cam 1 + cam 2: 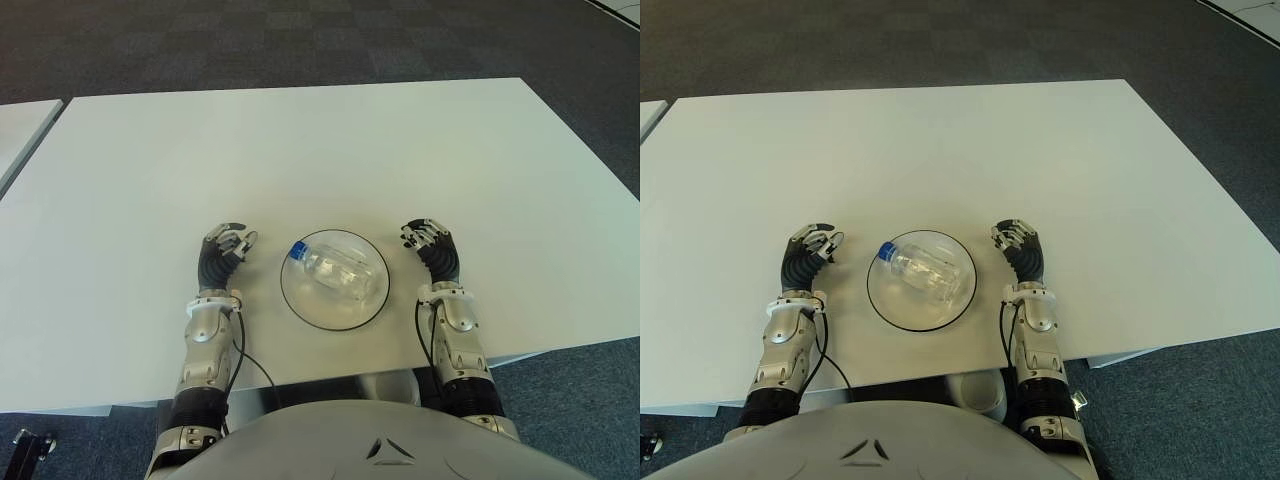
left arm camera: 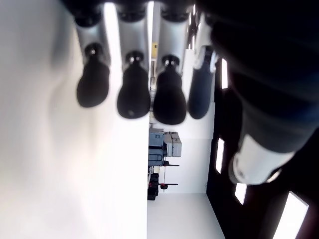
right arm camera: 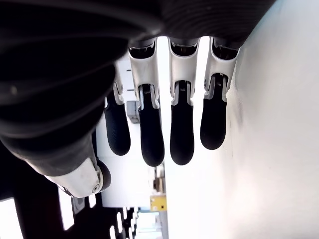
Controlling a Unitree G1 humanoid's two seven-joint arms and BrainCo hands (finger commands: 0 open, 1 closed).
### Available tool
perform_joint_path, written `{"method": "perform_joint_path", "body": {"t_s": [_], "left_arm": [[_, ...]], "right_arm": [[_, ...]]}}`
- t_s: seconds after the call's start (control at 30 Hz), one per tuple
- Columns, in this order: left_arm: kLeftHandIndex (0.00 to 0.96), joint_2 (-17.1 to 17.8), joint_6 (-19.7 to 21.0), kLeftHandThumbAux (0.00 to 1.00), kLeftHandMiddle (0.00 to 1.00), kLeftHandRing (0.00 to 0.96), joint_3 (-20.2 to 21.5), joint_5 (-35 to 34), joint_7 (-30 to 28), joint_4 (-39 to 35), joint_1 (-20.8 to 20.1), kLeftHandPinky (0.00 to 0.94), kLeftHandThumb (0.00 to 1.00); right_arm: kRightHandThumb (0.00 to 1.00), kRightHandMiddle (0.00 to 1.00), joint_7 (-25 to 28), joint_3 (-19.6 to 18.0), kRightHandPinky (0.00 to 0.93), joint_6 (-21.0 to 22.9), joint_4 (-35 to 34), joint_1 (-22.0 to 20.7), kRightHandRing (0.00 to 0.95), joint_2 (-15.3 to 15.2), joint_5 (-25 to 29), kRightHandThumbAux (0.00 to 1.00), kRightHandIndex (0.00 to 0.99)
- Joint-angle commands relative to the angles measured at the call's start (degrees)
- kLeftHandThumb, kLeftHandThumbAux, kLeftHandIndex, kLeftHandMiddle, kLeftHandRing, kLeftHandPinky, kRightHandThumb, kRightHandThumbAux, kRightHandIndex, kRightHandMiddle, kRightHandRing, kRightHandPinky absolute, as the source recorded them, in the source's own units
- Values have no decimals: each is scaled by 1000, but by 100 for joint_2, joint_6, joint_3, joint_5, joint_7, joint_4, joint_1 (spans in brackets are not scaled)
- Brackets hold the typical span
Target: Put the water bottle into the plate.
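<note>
**Ana:** Left eye view shows the white tabletop [image 1: 300, 150] first, then the plate [image 1: 300, 300] close to its near edge, about midway along it.

**Ben:** And the water bottle [image 1: 335, 272]?

**Ana:** Lying on its side inside the plate, clear, blue cap toward the left hand [image 1: 222, 252]. It looks delivered, which I'd judge is why both hands sit apart from it.

**Ben:** Holding anything?

**Ana:** No. The left hand is beside the plate's left rim and the right hand [image 1: 430, 245] beside its right rim, fingers [image 3: 182, 134] relaxed, grasping nothing.
</note>
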Motion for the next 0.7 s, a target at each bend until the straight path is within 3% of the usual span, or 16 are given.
{"method": "perform_joint_path", "body": {"t_s": [0.03,0.7], "left_arm": [[434,29,192,721,759,753,13,41,18,190,53,740,702],[435,43,190,721,760,755,92,-40,-19,145,77,746,702]], "right_arm": [[709,482,-83,-2,499,178,139,49,484,88,4,733,424],[706,485,-35,29,519,507,-140,67,504,128,79,734,423]]}}
